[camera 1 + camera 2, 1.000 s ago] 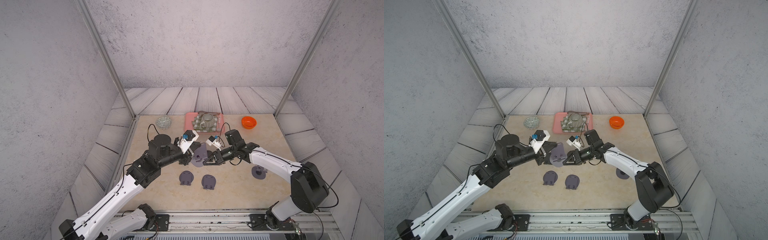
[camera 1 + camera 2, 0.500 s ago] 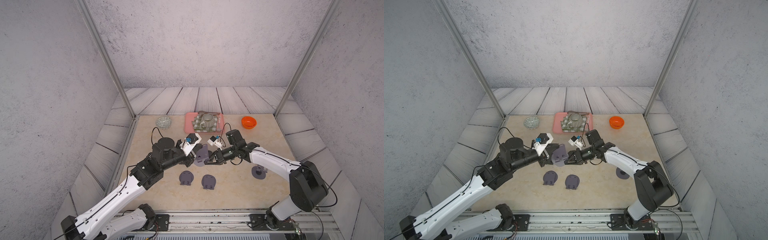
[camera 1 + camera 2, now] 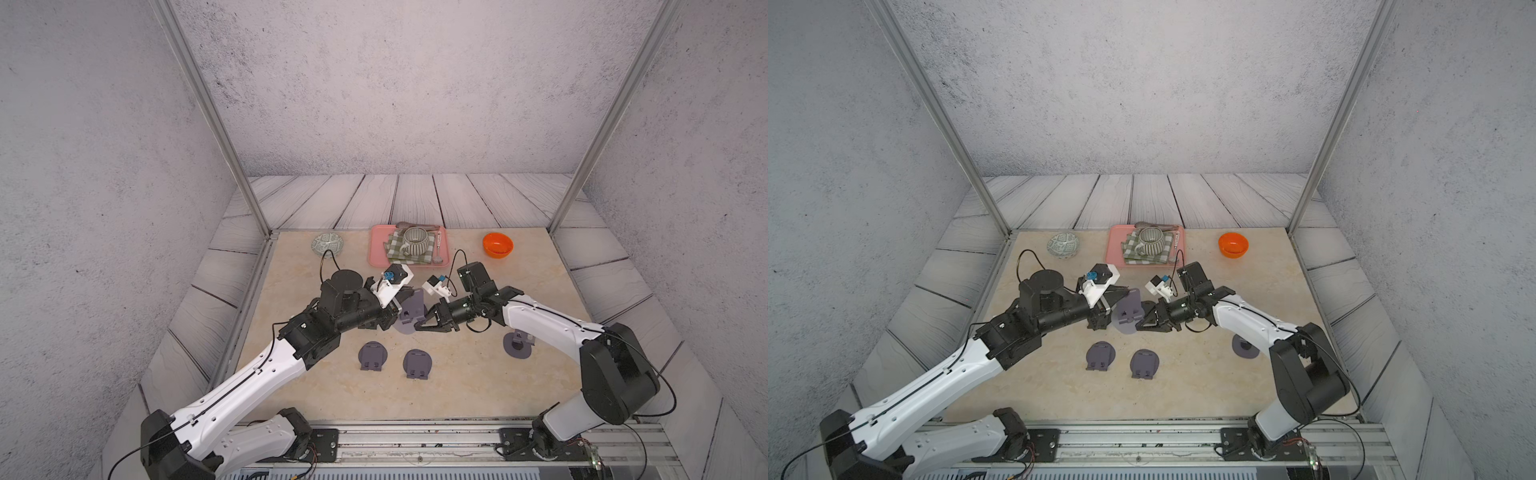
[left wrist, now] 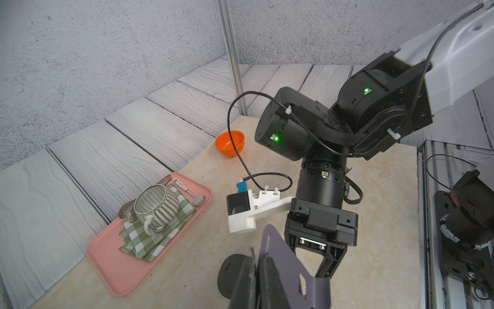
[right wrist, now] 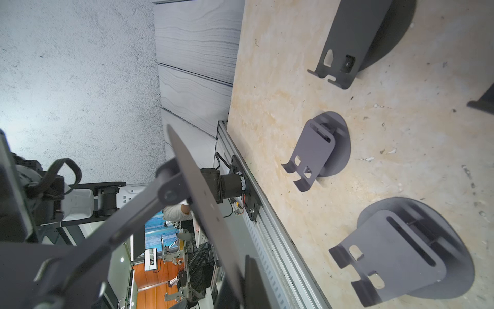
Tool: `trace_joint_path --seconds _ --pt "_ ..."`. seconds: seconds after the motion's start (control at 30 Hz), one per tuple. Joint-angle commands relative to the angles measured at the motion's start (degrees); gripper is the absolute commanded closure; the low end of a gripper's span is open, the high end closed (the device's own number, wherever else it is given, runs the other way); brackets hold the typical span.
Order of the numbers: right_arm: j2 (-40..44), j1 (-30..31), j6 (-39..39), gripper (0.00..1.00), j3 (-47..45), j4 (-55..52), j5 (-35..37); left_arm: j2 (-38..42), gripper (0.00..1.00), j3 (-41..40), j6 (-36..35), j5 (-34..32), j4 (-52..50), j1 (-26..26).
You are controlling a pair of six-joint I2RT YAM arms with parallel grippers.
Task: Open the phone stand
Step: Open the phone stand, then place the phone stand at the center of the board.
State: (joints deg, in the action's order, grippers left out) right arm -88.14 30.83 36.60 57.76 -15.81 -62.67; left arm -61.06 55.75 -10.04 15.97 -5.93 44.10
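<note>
A grey-purple phone stand (image 3: 412, 311) (image 3: 1128, 311) hangs above the middle of the table between my two arms. My left gripper (image 3: 395, 311) (image 3: 1105, 309) is shut on its flat rest plate (image 4: 284, 263). In the left wrist view that gripper (image 4: 257, 264) pinches the plate's edge. The stand's round base (image 4: 232, 270) lies beside it. My right gripper (image 3: 420, 326) (image 3: 1142, 324) is shut on the round base (image 5: 203, 203), which the right wrist view shows edge-on. There the gripper (image 5: 242, 277) clamps the disc's rim. The hinge arm (image 5: 149, 203) runs off toward the left arm.
Two folded stands (image 3: 372, 356) (image 3: 417, 363) lie on the table nearer the front. Another stand (image 3: 517, 344) sits under my right forearm. At the back are a pink tray (image 3: 376, 257) with a mug on a checked cloth, an orange bowl (image 3: 497, 244) and a patterned bowl (image 3: 328, 244).
My left arm has shifted to the right and carried the stand slightly that way. The plate now stands steeper against the base. Both grips are unchanged.
</note>
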Motion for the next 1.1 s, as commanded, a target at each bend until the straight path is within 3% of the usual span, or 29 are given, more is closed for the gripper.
trace_joint_path --seconds 0.0,0.27,0.47,0.73,0.87,1.07 --pt "4.3 0.6 1.2 1.0 1.7 3.1 -4.0 -2.9 1.0 -1.0 -0.8 0.4 -5.8 0.3" --pt "5.3 -1.3 0.2 1.0 3.7 0.7 -4.3 -5.7 1.0 0.1 1.7 6.1 -8.2 0.2" --pt "7.6 -6.0 0.0 1.0 2.9 0.0 -4.6 -9.0 1.0 2.2 5.4 11.9 -7.2 0.0" --pt "14.2 -15.9 -6.6 0.59 3.3 -11.3 -2.7 -15.6 1.0 6.5 9.1 16.5 -2.7 -0.7" --pt "18.0 -19.3 -7.3 0.59 2.0 -13.9 -0.2 -20.9 1.0 10.2 10.8 19.9 0.0 -1.1" --pt "24.2 -27.2 -11.6 0.6 0.3 -22.6 9.2 -31.0 1.0 19.3 12.3 24.0 2.7 -1.2"
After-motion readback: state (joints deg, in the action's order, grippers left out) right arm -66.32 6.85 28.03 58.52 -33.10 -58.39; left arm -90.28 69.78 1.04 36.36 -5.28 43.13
